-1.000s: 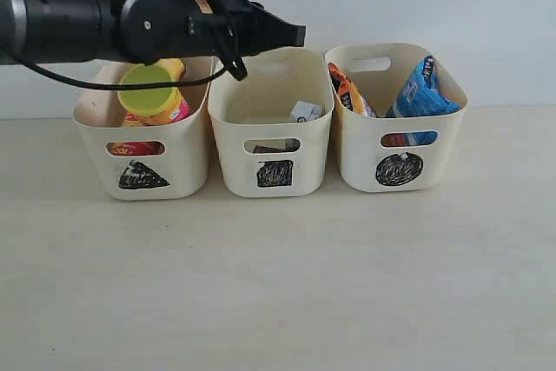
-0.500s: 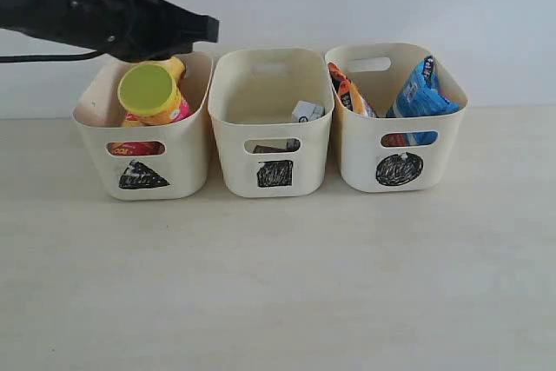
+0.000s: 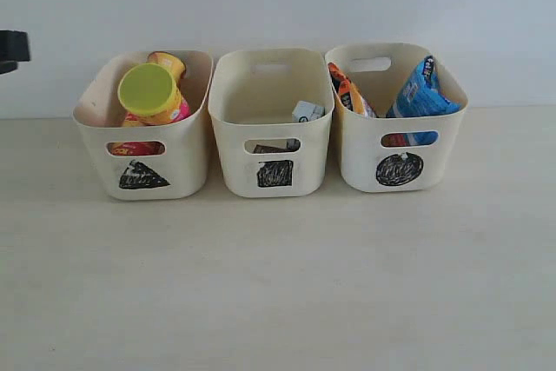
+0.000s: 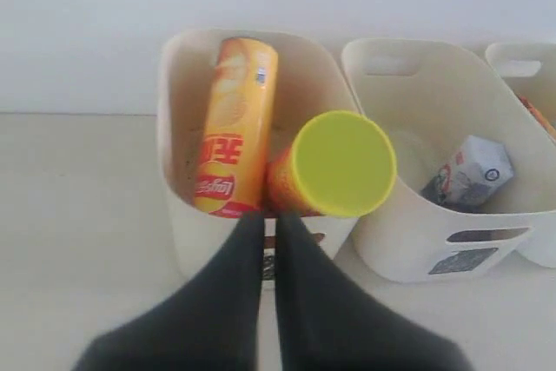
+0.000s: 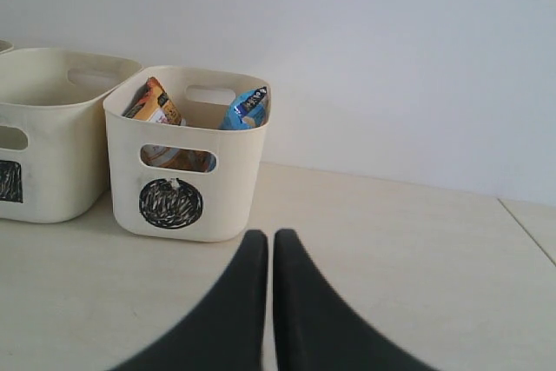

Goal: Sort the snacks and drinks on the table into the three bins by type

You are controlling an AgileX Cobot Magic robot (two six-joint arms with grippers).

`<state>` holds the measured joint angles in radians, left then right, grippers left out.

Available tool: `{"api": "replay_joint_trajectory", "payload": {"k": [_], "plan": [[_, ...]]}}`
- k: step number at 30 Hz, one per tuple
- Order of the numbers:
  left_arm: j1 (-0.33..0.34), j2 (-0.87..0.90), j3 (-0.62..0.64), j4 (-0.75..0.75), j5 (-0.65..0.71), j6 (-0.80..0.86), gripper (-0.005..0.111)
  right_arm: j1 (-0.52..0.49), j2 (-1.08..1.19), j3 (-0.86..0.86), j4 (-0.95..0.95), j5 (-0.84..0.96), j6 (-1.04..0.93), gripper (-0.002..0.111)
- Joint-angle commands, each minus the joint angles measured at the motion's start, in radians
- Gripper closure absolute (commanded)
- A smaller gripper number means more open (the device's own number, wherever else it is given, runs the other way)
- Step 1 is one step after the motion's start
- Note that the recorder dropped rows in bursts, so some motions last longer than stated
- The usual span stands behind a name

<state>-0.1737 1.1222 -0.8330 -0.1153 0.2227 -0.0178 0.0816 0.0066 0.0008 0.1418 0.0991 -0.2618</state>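
On the near stretch of table [image 3: 278,293], nothing: no snack and no drink lies loose in any view. In the left wrist view the left gripper [image 4: 269,219] has its jaws pressed together and holds nothing, drawing back high over the table, well away from the triangle bin [image 3: 187,158]. The right gripper [image 5: 268,236] is pinched closed too and empty, high over the table and well back from the circle bin [image 3: 356,158].

Now the row, all three bins side by side. In the triangle bin, the pink canister [image 3: 149,91] leans with its lime lid facing out, and the yellow canister [image 3: 167,63] lies tilted behind it, the two touching. In the square bin [image 3: 233,158], a white carton [image 3: 306,111] peeks over the rim. Something dark shows through that bin's slot; it may be the second carton, but I cannot be sure from here. In the circle bin, the orange bag [image 3: 350,93] stands against one side and the blue bag [image 3: 421,89] against the other.

Chips with chips, cartons together, bags together: by my reading the sorting is done and this is the wrap-up. The next move calls for no grasp at all, only both arms drawn clear and parked, with care not to clip a rim.
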Motion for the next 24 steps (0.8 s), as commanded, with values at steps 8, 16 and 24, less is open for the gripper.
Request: {"api": "replay_joint_trajectory", "payload": {"k": [8,16,24], "plan": [[0.064,-0.447,0.297,-0.008,-0.041,-0.062,0.103,-0.003,-0.007,-0.001,0.002,-0.012,-0.007,0.108],[0.064,-0.819,0.461,-0.008,-0.035,-0.161,0.103,-0.003,-0.007,-0.001,0.002,-0.012,-0.007,0.108],[0.064,-1.109,0.483,0.0,0.01,-0.161,0.103,-0.003,-0.007,-0.001,0.002,-0.012,-0.007,0.108]]}}
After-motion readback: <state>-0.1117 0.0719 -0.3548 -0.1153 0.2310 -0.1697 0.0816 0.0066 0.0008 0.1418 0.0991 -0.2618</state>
